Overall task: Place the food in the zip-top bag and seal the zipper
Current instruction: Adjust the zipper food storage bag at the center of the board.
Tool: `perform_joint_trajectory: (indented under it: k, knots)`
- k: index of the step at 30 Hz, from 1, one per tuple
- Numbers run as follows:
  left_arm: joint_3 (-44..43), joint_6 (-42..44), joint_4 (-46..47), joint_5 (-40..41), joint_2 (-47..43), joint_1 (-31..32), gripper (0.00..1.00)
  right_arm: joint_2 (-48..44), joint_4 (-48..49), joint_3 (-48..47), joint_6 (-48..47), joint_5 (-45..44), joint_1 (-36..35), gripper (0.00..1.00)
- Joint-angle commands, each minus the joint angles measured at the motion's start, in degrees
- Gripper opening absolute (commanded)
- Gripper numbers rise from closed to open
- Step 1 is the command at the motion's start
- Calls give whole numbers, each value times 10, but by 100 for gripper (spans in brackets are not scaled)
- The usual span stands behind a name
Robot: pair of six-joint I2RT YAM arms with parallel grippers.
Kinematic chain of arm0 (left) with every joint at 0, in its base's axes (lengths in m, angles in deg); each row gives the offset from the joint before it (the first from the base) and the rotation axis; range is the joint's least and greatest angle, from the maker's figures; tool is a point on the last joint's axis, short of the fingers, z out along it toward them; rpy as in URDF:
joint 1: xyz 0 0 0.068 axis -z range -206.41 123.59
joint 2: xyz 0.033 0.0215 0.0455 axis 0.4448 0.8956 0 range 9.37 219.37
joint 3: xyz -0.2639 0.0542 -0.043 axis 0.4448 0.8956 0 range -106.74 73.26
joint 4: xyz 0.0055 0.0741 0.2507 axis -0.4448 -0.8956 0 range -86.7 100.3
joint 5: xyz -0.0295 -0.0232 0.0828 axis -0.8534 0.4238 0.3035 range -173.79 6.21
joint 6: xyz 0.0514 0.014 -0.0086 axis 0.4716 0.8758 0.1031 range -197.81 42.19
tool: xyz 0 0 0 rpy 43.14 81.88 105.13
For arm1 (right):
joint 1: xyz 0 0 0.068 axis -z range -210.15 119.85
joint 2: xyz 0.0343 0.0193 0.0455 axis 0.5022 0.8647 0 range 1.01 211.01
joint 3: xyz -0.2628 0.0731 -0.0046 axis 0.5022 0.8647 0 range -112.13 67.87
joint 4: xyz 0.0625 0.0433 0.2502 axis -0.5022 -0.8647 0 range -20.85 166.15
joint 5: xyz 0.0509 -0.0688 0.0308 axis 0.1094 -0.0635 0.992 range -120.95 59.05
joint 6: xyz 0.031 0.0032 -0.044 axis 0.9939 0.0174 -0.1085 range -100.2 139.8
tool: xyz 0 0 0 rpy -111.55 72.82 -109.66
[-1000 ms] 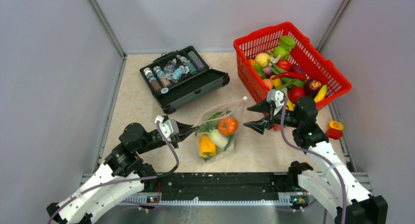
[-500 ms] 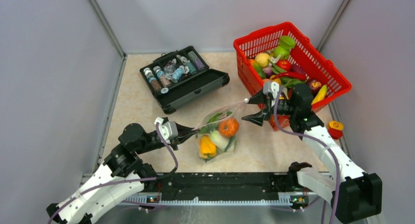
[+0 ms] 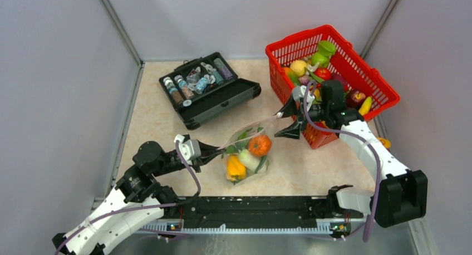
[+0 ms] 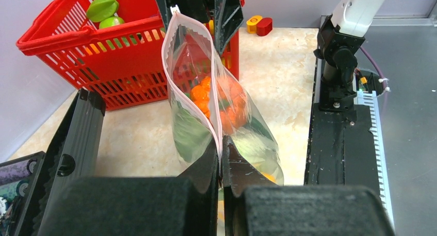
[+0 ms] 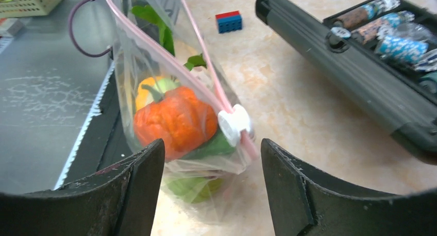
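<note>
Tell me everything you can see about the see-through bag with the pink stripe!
The bag is clear, crinkly plastic with a pink zipper strip along its top and a white slider at one end. Its mouth gapes open, not sealed. It stands upright on the table, holding an orange pumpkin, a yellow pepper, a white radish and green leaves. The left claw pinches one end of the strip; the open right claw sits at the slider end, not gripping.

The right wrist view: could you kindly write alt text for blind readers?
A clear zip-top bag of food, an orange pumpkin in front, sits between the open jaws of the right gripper, a white slider on its pink zipper. A black case of vials lies at right.
</note>
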Motion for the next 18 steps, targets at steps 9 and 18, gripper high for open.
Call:
perform_joint_trajectory:
  k: [9, 18]
  knots:
    - [-22, 2, 17, -7, -7, -2, 0, -64, 269, 80, 193, 59, 5, 61]
    - [-23, -3, 20, -18, -4, -2, 0, -22, 310, 62, 228, 49, -8, 60]
